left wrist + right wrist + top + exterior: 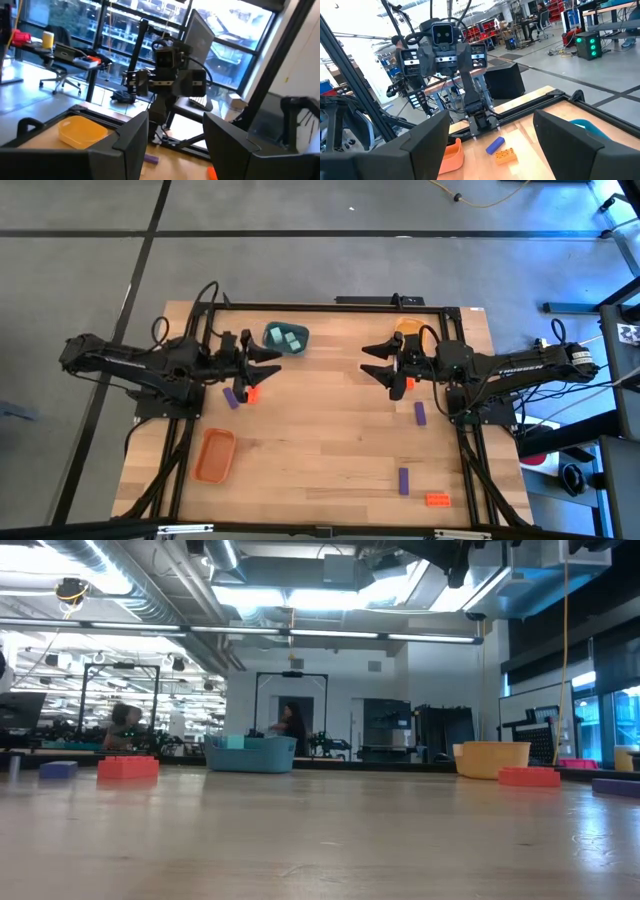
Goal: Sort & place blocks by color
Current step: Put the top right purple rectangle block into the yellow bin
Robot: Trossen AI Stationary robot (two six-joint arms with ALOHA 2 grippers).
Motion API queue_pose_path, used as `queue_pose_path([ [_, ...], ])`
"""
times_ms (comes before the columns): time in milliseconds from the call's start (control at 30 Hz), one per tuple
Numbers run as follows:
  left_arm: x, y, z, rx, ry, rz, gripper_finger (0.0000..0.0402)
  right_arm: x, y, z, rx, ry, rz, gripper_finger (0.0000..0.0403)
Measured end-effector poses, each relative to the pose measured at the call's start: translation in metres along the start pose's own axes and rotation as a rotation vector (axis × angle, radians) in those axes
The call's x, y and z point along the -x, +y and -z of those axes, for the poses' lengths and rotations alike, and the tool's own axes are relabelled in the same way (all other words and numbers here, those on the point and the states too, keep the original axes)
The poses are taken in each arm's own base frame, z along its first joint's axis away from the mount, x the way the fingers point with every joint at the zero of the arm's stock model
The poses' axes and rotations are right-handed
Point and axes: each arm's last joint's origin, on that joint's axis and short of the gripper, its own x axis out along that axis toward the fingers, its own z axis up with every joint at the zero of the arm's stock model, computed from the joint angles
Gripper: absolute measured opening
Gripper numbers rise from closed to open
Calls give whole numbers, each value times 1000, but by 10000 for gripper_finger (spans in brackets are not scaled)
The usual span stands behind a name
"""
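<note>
The orange tray (215,455) lies on the wooden table (320,450) nearer the front edge than the left gripper (272,361); nothing shows inside it. The blue tray (286,338) sits just beyond that gripper toward the far edge and holds pale teal-green blocks (290,337), apparently two or three, though the count is uncertain from above. The yellow-orange tray (407,326) stands at the far edge beside the right gripper (369,362), partly hidden by the arm; its contents cannot be made out.

The left gripper is raised above the table with its fingers (131,137) partly apart and nothing between them. An orange-red block (251,392) and a purple block (232,398) lie just beside each other under the left wrist, frontward of the blue tray.

The right gripper likewise hangs above the table, fingers (568,138) wide apart and empty. A second orange-red block (398,387) lies beneath it. A second purple block (420,413) lies a little frontward of that. A third purple block (404,480) and a third orange-red block (437,499) rest near the front right corner, well apart from the yellow-orange tray.
</note>
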Motion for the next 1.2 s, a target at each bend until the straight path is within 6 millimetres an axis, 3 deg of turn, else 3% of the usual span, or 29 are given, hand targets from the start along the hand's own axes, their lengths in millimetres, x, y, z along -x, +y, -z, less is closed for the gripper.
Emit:
queue_pose_path([
  [267,0,2,0,-28,-8,-55,180,0,0,0,-8,1,0,291],
  [367,1,2,-1,-27,-12,-54,180,0,0,1,-110,27,23,291],
  [500,4,2,-5,-22,-29,-46,180,4,-4,-1,-239,312,240,291],
  [667,7,2,-8,-18,-51,-62,180,24,-11,11,-399,714,591,291],
  [900,8,2,-10,-16,-57,-61,180,58,-22,68,-640,1110,928,291],
  [1033,8,2,-9,-17,-54,-62,180,76,-31,106,-737,1191,1050,291],
  [1200,9,2,-10,-16,-59,-61,179,89,-44,135,-827,1172,1144,291],
])
